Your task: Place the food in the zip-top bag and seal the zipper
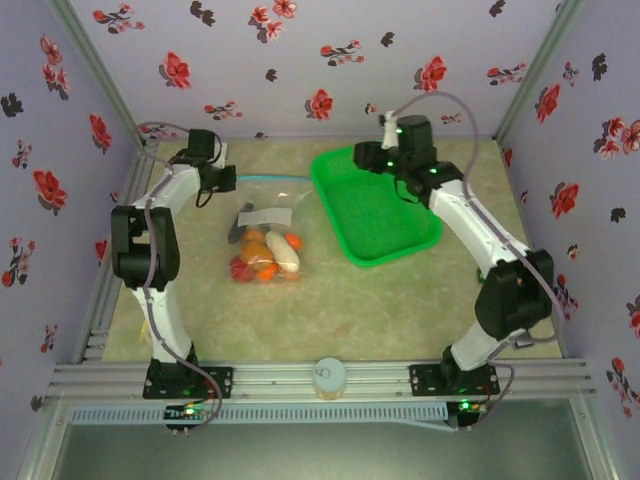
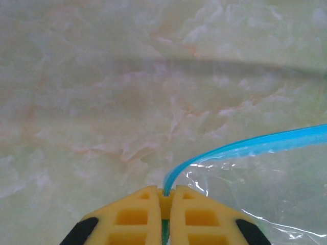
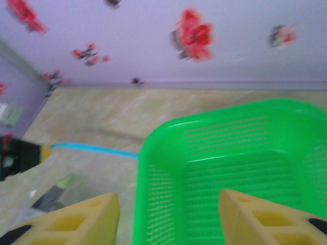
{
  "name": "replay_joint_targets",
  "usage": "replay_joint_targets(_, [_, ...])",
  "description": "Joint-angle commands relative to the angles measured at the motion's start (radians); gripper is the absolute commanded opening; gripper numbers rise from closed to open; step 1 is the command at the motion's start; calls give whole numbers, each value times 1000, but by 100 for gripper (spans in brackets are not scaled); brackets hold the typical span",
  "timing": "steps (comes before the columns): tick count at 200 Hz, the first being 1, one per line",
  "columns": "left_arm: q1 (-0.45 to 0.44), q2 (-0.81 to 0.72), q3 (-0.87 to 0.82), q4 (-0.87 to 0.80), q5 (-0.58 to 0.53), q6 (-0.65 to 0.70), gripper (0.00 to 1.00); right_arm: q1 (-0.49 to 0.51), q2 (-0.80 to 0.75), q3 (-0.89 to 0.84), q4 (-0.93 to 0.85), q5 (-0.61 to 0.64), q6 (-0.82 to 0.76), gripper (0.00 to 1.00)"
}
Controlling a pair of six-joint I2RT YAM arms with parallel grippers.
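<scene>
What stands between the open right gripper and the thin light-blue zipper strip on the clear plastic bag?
The green plastic mesh basket: its rim nearest the bag lies between the right gripper and the zipper strip.

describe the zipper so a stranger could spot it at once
Start at the green plastic mesh basket on the right. From its far left corner a thin light-blue strip runs left along the mouth of the clear plastic bag. It is the only blue line, its end pinched in the left gripper.
</scene>
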Motion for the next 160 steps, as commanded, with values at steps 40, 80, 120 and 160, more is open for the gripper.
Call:
replay_joint_targets(40, [53, 42, 6, 72, 137, -151, 22, -184, -4, -193, -127, 149, 19, 66])
replay_joint_targets(80, [125, -87, -127, 268, 183, -237, 35, -248, 33, -246, -50, -22, 68, 66])
replay_joint_targets(120, [204, -254, -263, 401, 235, -312, 34, -249, 49, -246, -28, -21, 77, 67])
replay_joint_targets(160, [196, -535, -538, 485, 234, -323, 34, -256, 67, -270, -22, 24, 93, 67])
